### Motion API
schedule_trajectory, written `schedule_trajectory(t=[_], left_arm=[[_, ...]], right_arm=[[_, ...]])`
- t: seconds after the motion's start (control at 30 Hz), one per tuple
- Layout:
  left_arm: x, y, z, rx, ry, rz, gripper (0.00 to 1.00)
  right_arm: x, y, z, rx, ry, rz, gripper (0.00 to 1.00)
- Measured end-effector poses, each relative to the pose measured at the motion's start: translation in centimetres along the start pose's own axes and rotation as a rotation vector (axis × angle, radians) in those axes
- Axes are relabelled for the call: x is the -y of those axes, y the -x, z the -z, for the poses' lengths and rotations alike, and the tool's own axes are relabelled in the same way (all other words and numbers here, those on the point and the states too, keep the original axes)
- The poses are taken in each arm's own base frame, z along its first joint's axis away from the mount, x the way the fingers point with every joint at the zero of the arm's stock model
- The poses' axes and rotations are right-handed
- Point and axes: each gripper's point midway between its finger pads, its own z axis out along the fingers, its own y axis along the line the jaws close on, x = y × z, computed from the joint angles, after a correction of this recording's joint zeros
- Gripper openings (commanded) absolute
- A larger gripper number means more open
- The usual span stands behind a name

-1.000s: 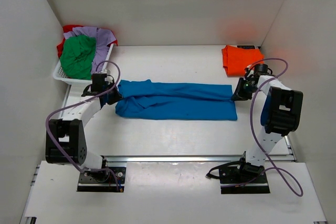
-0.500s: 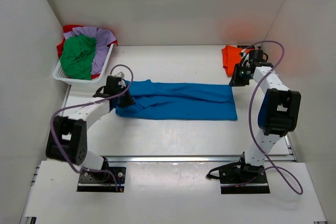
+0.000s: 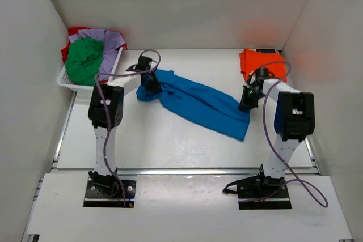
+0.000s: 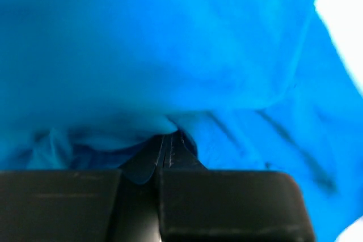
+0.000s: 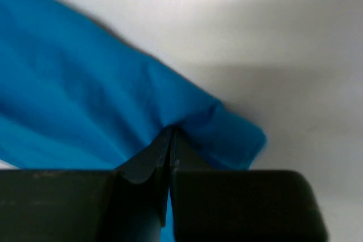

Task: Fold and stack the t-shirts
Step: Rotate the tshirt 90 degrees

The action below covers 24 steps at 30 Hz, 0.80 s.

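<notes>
The bright blue t-shirt (image 3: 198, 103) lies stretched in a slanted band between my two grippers on the table. My left gripper (image 3: 152, 86) is shut on its left end near the basket; in the left wrist view (image 4: 169, 140) blue cloth (image 4: 170, 43) fills the frame. My right gripper (image 3: 245, 101) is shut on its right end; in the right wrist view (image 5: 171, 134) a blue corner (image 5: 113, 111) folds round the closed jaws. A folded orange t-shirt (image 3: 260, 63) lies at the back right. Green (image 3: 84, 60), lavender (image 3: 110, 43) and red (image 3: 74, 31) t-shirts are heaped in the basket.
The white slatted basket (image 3: 71, 82) stands at the back left corner. White walls close in the table at the back and both sides. A metal rail (image 3: 187, 170) runs along the near edge of the table.
Both grippers have shifted the blue t-shirt on the table. The left gripper moved back and right, the right gripper moved nearer and left, so the shirt now lies slanted.
</notes>
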Motion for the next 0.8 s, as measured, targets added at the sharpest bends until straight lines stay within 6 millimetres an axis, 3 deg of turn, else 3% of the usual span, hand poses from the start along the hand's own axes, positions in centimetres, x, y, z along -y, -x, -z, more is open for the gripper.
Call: schedule_trajectory(t=[0.1,0.27,0.33,0.4,0.53,0.6,0.67,0.8], left_arm=[[3.3,4.9,-3.4,0.019,-0.032,-0.015,0.0],[8.4,10.8,-8.1,0.059,-0.141,-0.021,0.0],[9.7,11.5,-9.2,0.063,-0.198,-0.004,0.0],[10.2,11.1,-9.5,0.036,-0.235,0.018,0.0],[10.3,9.9,-9.0,-0.007,-0.261,0.041,0.01],[10.3,9.3,-8.5,-0.028,-0.262,0.044,0.23],[10.5,9.3,-8.1,-0.037,-0.269,0.039,0.38],[11.4,10.1,-5.3,-0.044,-0.276,0.016,0.47]], right_arm=[[-2.9,-6.9,1.0,-0.063,0.016,-0.029,0.02],[-12.9,-21.1,1.6,-0.184,0.21,0.044,0.03],[-15.9,-26.0,2.0,-0.238,0.314,0.05,0.04],[-17.2,-28.7,2.4,-0.274,0.379,0.016,0.07],[-18.2,-28.6,2.4,-0.263,0.42,-0.03,0.22],[-18.2,-27.5,2.5,-0.241,0.431,-0.028,0.32],[-18.3,-25.8,2.7,-0.199,0.435,-0.003,0.45],[-19.3,-21.4,4.5,-0.083,0.479,0.073,0.55]])
